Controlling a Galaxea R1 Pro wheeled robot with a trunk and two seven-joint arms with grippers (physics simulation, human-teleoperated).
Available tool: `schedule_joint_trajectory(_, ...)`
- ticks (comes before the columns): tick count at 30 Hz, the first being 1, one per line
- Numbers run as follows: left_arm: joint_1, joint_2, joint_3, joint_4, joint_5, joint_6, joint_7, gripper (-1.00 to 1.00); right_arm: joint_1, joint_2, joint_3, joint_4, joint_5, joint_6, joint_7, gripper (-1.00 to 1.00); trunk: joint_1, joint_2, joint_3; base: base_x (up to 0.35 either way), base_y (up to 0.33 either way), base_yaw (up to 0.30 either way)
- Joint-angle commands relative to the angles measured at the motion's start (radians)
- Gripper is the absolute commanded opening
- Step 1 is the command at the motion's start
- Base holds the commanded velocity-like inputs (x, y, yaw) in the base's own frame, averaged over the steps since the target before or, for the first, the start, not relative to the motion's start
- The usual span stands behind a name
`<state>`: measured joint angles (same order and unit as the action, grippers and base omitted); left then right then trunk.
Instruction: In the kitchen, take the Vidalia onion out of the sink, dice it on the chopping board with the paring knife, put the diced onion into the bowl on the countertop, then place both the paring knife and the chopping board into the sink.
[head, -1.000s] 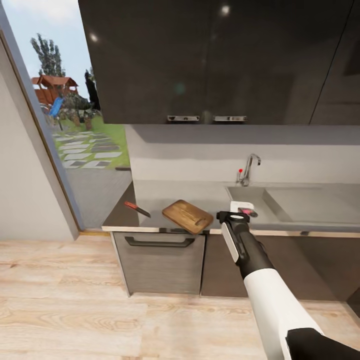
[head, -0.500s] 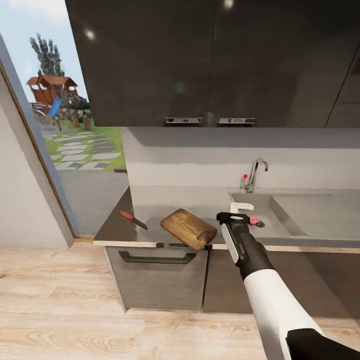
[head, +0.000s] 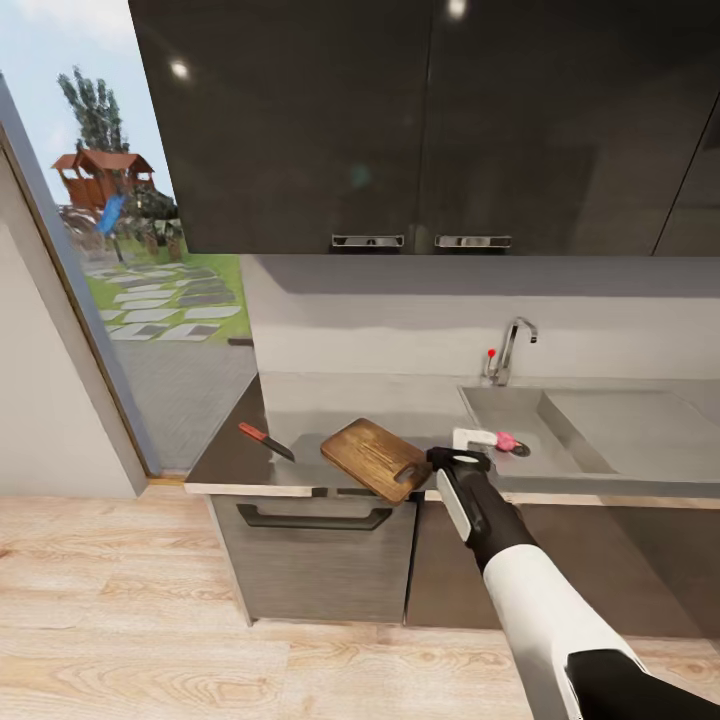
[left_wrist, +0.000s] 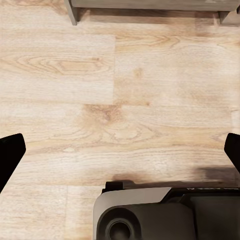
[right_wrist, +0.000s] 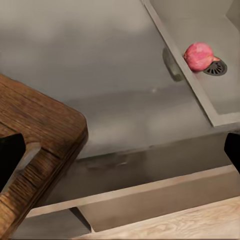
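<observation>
I've pulled my right gripper, fingers spread wide and empty, back from the sink toward the chopping board.

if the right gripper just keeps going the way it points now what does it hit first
Probably the bare grey countertop, between the chopping board and the sink. The Vidalia onion lies off to the side by the drain. Depth is hard to judge.

The right arm has a white forearm shell, a black wrist, and a grey side panel.
</observation>
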<state>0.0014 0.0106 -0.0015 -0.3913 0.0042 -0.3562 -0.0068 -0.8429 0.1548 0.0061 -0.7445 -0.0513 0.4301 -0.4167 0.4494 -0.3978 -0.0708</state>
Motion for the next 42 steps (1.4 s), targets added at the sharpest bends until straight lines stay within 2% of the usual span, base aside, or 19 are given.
schedule_joint_trajectory(1, 0.000, 0.000, 0.000, -0.001, 0.000, -0.001, -0.001, 1.00, -0.001, 0.000, 0.001, 0.009, -0.006, -0.006, -0.005, 1.00, 0.001, -0.002, -0.002, 0.000, 0.000, 0.000)
schedule_joint_trajectory(9, 0.000, 0.000, 0.000, 0.000, 0.000, -0.001, 0.000, 1.00, -0.001, -0.001, 0.000, 0.051, -0.011, -0.045, -0.004, 1.00, 0.001, -0.002, -0.002, 0.000, 0.000, 0.000)
schedule_joint_trajectory(42, 0.000, -0.001, -0.001, 0.000, 0.000, -0.001, 0.001, 1.00, -0.001, 0.000, 0.000, 0.053, -0.012, -0.047, -0.004, 1.00, 0.001, -0.002, -0.003, 0.000, 0.017, 0.000)
